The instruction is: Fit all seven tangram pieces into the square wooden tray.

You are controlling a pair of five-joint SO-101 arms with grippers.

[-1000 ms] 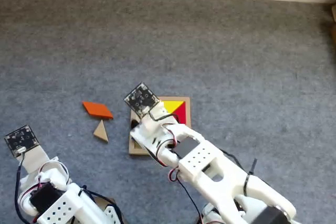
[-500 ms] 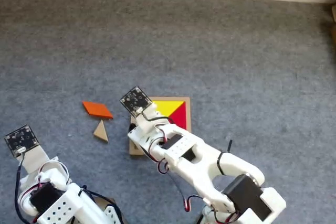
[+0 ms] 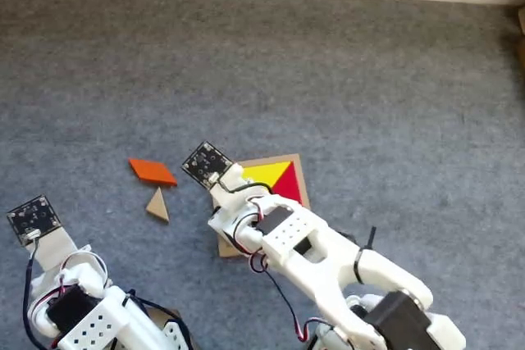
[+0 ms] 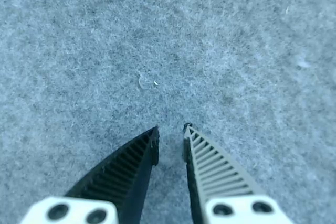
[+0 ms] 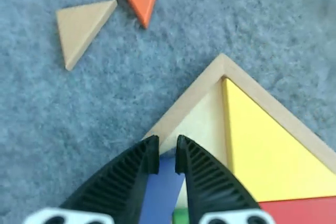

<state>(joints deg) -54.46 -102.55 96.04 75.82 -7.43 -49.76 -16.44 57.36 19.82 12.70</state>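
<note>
Here, right tool (image 5: 164, 149) closed on blue piece (image 5: 161, 192), left tool (image 4: 170, 129) ajar, empty.

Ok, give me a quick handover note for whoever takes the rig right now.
Left gripper: slightly open, empty, above the carpet.
Right gripper: over the wooden tray, holding the blue piece.
Done: yellow triangle, red piece and green piece in the tray.
To do: blue piece, in the right gripper; orange parallelogram and tan triangle, on the carpet beside the tray. The arm hides the tray's other slots.
</note>
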